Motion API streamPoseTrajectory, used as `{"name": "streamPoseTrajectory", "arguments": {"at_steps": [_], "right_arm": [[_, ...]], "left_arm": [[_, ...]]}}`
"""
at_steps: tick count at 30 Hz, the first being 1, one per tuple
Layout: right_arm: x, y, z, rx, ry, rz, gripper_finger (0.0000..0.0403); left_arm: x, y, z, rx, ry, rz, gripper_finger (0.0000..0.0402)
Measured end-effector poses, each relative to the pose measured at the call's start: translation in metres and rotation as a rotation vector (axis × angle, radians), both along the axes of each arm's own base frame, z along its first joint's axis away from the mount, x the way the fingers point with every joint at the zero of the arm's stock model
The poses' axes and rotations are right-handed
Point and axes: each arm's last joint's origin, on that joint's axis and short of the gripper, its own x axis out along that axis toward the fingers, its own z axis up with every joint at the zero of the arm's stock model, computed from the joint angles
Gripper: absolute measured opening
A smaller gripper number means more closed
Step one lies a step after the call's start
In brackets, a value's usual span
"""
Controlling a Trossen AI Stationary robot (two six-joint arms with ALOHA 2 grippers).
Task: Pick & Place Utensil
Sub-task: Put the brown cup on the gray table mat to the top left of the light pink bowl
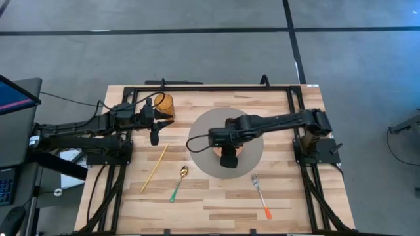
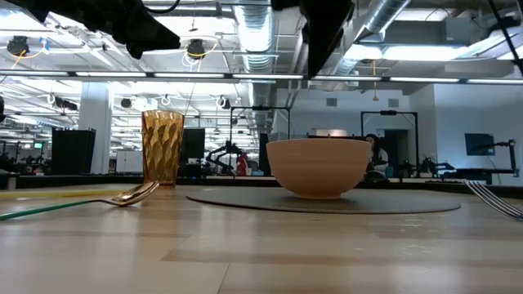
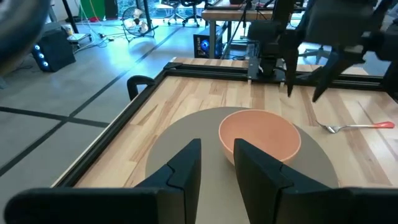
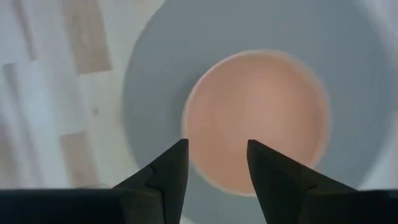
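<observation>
Large open workshop behind, with ducts and strip lights overhead; in front, a pale wooden table (image 1: 216, 196) inside a black frame. At its centre, a round grey mat (image 1: 203, 134) carrying a pink bowl (image 2: 317, 166), empty as far as the wrist views show. From the mat's centre in the high view: an amber tumbler (image 1: 164, 103) at about 10 o'clock, a yellow chopstick (image 1: 155, 168) at 8 o'clock, a gold spoon with a green handle (image 1: 179, 183) at 7 o'clock, and a fork with an orange handle (image 1: 260, 195) at 5 o'clock. All three utensils flat on the wood, well apart from either arm. Right gripper (image 4: 214, 165) poised high over the bowl, fingers apart with nothing between them. Left gripper (image 3: 216, 163) parked near the tumbler at the mat's 9 o'clock, pointed across toward the bowl, fingers likewise apart and empty. Judged from this layout, nothing placed yet: no utensil lifted, none in the bowl or the tumbler. Remaining, by that reading: choose a utensil, descend onto its handle, close, lift, and carry it to its destination.
</observation>
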Motion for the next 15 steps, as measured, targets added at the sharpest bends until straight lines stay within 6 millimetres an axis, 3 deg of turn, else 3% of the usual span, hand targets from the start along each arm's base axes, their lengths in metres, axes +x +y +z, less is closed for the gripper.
{"name": "streamPoseTrajectory", "arguments": {"at_steps": [7, 15], "right_arm": [[-0.038, 0.012, -0.010, -0.110, -0.141, -0.027, 0.0153], [-0.112, -0.005, -0.007, -0.028, -0.401, -0.078, 0.0157]], "left_arm": [[0.000, 0.000, -0.002, -0.003, 0.018, 0.000, 0.0097], [0.000, 0.000, -0.001, -0.002, 0.008, 0.000, 0.0097]]}}
